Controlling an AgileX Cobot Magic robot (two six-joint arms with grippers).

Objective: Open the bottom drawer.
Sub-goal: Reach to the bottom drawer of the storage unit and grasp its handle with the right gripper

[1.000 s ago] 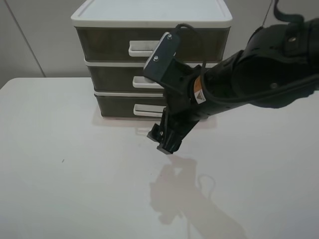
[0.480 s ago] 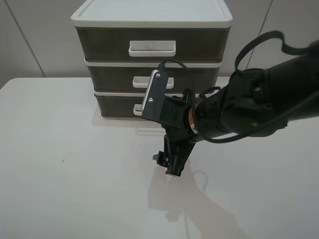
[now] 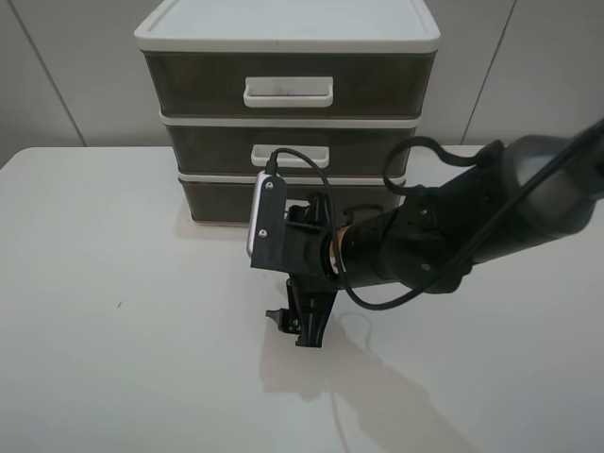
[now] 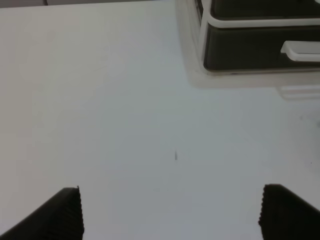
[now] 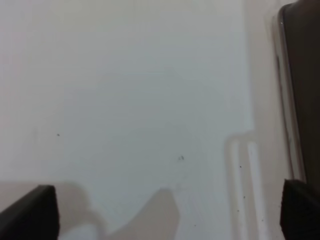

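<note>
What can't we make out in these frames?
Left wrist: bottom drawer handle cut off by the frame edge.
Exterior high: that handle hidden behind the right arm.
Right wrist: drawer unit blurred, cut by the edge; tier unclear.

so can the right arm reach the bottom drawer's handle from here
Probably yes: the right gripper is open, low over the table just before the bottom drawer, nothing between. It points downward, so it must turn toward the handle.

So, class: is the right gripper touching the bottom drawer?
No, the right gripper hangs over the table in front of the bottom drawer, apart from it.
</note>
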